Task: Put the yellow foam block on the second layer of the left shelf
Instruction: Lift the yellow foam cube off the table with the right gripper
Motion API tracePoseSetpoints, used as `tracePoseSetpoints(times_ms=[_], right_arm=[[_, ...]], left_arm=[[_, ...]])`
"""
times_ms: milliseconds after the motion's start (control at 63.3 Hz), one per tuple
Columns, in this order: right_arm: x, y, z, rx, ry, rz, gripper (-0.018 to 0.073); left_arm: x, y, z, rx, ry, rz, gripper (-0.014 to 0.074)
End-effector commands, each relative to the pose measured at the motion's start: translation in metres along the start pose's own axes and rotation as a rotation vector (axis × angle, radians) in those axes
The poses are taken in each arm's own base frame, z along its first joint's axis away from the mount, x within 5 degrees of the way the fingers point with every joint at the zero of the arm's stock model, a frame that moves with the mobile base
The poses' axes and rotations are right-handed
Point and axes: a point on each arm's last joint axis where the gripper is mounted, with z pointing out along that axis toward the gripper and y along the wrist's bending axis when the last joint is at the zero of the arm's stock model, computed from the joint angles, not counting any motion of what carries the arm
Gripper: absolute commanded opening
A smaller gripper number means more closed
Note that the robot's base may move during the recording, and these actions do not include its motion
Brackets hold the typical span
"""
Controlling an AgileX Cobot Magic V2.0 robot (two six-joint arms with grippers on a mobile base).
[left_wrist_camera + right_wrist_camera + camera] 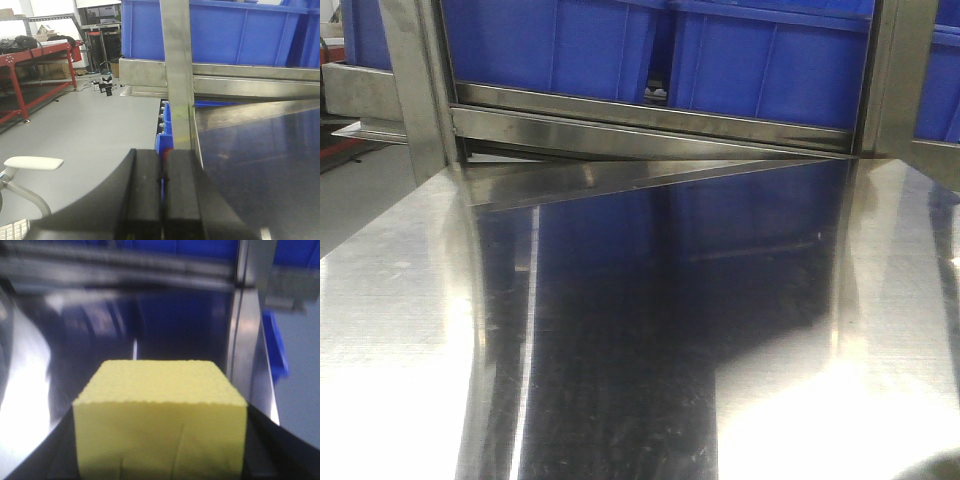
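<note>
Nearest, the right gripper (160, 420) clamps its black fingers (47, 460) on the bright yellow foam cube (160, 382) over a polished steel shelf surface (30, 390). The grasp is done; by appearance, set-down is not. The left gripper (162, 200), fingers together, is empty. Blue plastic bins (770, 70) stand beyond.

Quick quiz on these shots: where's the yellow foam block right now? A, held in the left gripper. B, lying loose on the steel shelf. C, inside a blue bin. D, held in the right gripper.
D: the right wrist view shows the yellow foam block clamped between the black fingers of the right gripper; the left gripper is shut on nothing.
</note>
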Motion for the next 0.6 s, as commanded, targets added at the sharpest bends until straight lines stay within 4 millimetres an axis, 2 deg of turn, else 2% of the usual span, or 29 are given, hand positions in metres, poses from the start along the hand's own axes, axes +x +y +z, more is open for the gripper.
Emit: tracePoseSetpoints(times_ms=[0, 142, 332, 584], right_arm=[[-0.015, 0.002, -0.014, -0.031, -0.232, -0.012, 0.0482], [-0.006, 0.000, -0.029, -0.035, -0.288, -0.052, 0.0482], [-0.007, -0.006, -0.042, 0.039, -0.340, -0.115, 0.0482], [-0.010, -0.011, -0.049, 0.099, -0.385, -0.112, 0.0482]], left_arm=[[0.000, 0.000, -0.001, 0.001, -0.075, -0.009, 0.0124], [0.000, 0.000, -0.001, 0.001, -0.075, -0.009, 0.0124], [0.000, 0.000, -0.001, 0.001, -0.075, -0.009, 0.0124], [0.000, 0.000, -0.001, 0.001, -0.075, -0.009, 0.0124]])
